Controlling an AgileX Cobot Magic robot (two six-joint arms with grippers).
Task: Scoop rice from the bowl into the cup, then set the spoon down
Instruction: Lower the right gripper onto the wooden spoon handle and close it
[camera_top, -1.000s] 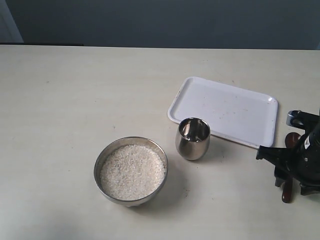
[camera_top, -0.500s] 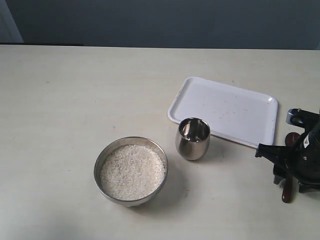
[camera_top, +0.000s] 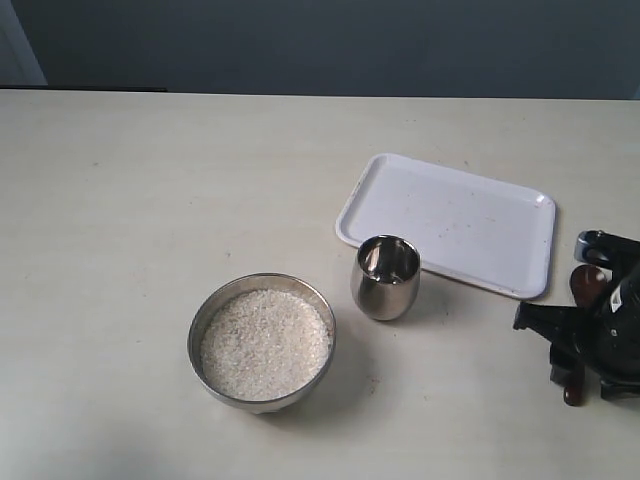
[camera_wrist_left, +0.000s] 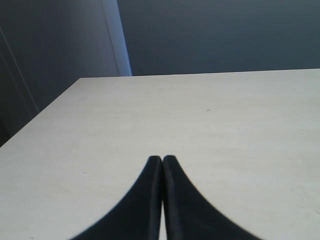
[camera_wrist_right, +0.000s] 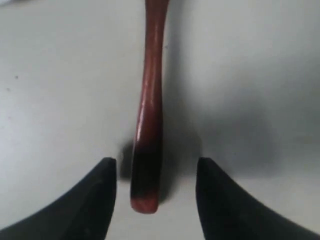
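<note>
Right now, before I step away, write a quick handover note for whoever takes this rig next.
Left gripper: shut, holding nothing.
Right gripper: open, jaws either side of the spoon handle's end, no grip. It lies on the table beside the tray.
The bowl is full of rice; the cup beside it shows none.
Done: no scooping, apparently.
To do: grasp spoon, scoop, set it down.
</note>
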